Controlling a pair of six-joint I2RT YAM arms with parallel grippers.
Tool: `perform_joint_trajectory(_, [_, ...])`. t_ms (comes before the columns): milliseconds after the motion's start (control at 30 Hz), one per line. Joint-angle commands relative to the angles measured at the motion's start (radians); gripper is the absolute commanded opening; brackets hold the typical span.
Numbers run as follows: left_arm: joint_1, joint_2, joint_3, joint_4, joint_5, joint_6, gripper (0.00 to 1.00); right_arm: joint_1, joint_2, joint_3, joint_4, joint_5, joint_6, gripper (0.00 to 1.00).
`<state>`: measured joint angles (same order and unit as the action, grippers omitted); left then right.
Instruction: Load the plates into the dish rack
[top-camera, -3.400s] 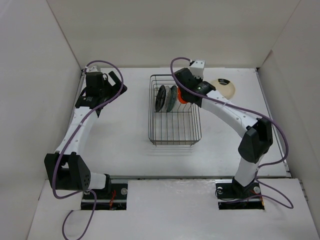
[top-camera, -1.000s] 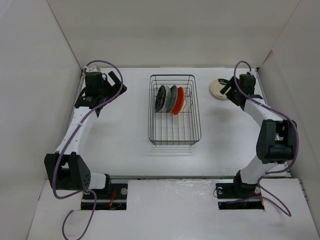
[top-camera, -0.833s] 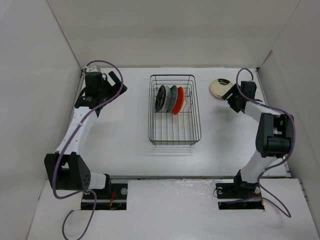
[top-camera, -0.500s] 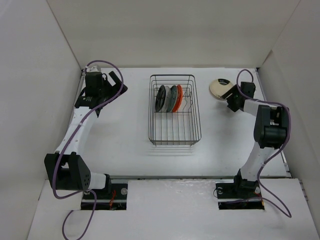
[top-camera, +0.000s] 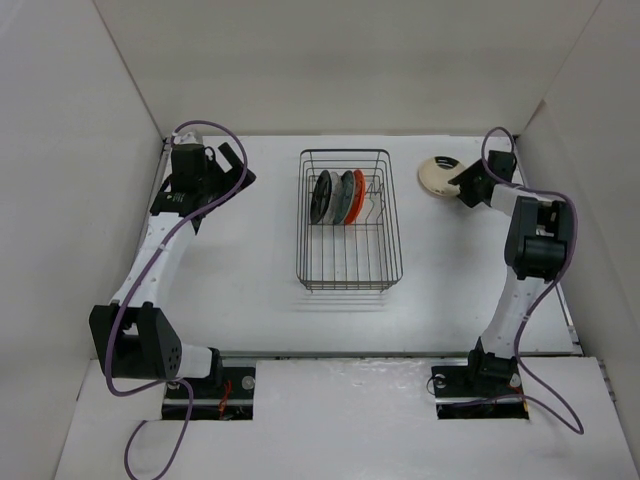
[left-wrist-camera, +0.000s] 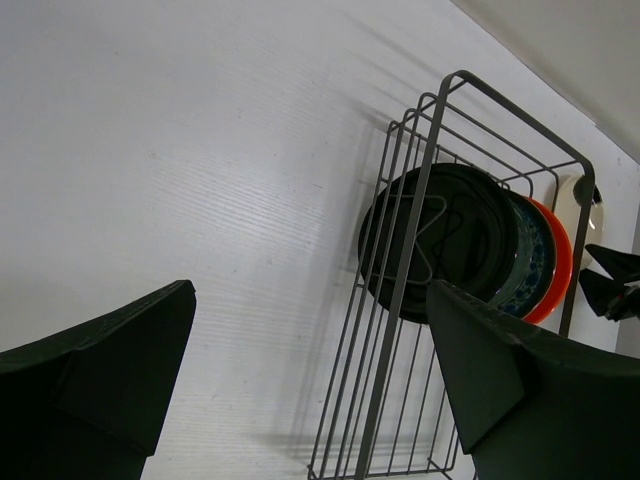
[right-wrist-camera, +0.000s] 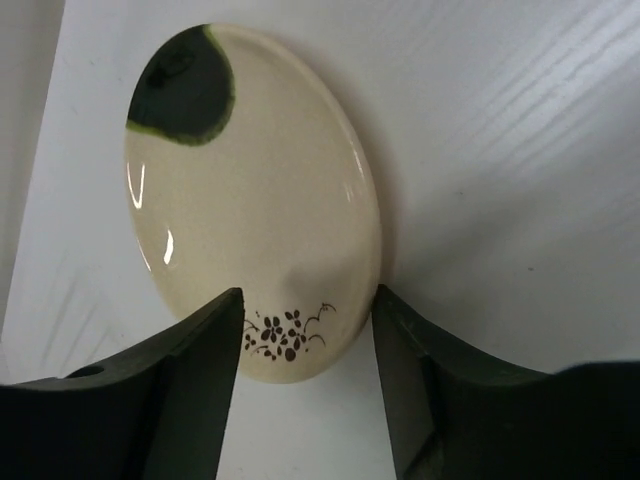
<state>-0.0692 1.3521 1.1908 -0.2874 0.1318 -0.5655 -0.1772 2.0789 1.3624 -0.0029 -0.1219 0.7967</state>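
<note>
Hanging spread wide and empty, my left tool (top-camera: 238, 165) is sitting well left of the dish rack (top-camera: 300, 222), where four plates (top-camera: 340, 198) are standing on edge. The cream plate (right-wrist-camera: 250, 190) is lying on the desk (top-camera: 450, 270) right of the rack, straight ahead of my right tool (right-wrist-camera: 307, 293), whose half-spread fingers (right-wrist-camera: 200, 380) are flanking its near rim; whether they are pinching it I cannot tell.

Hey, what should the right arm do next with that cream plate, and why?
Probably close the right gripper on the near rim of the cream plate. Its jaws stand either side of that rim but do not look clamped, and this plate lies on the table, the only one outside the dish rack.
</note>
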Motion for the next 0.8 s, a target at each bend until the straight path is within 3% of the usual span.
perform_joint_trajectory(0, [0.006, -0.005, 0.013, 0.031, 0.005, 0.013, 1.0, -0.008, 0.05, 0.082, -0.129, -0.01, 0.006, 0.57])
perform_joint_trajectory(100, [0.006, -0.005, 0.013, 0.031, 0.005, 0.013, 1.0, -0.008, 0.07, 0.103, -0.175, 0.001, 0.006, 0.4])
perform_joint_trajectory(133, [0.006, -0.005, 0.013, 0.031, 0.005, 0.013, 1.0, -0.008, 0.07, 0.112, -0.186, 0.001, 0.006, 0.3])
perform_joint_trajectory(267, [0.006, -0.005, 0.013, 0.031, 0.005, 0.013, 1.0, -0.008, 0.096, 0.148, -0.23, -0.01, 0.006, 0.09])
perform_joint_trajectory(367, [0.006, -0.014, 0.013, 0.031, 0.005, 0.013, 1.0, -0.008, 0.124, 0.179, -0.262, -0.019, -0.004, 0.0])
perform_joint_trajectory(567, [0.006, -0.015, 0.013, 0.031, 0.005, 0.013, 1.0, 0.001, 0.075, 0.136, -0.241, 0.024, -0.013, 0.0])
perform_joint_trajectory(767, [0.006, -0.005, 0.013, 0.031, 0.005, 0.013, 1.0, 0.06, -0.153, 0.063, -0.21, 0.174, -0.022, 0.0])
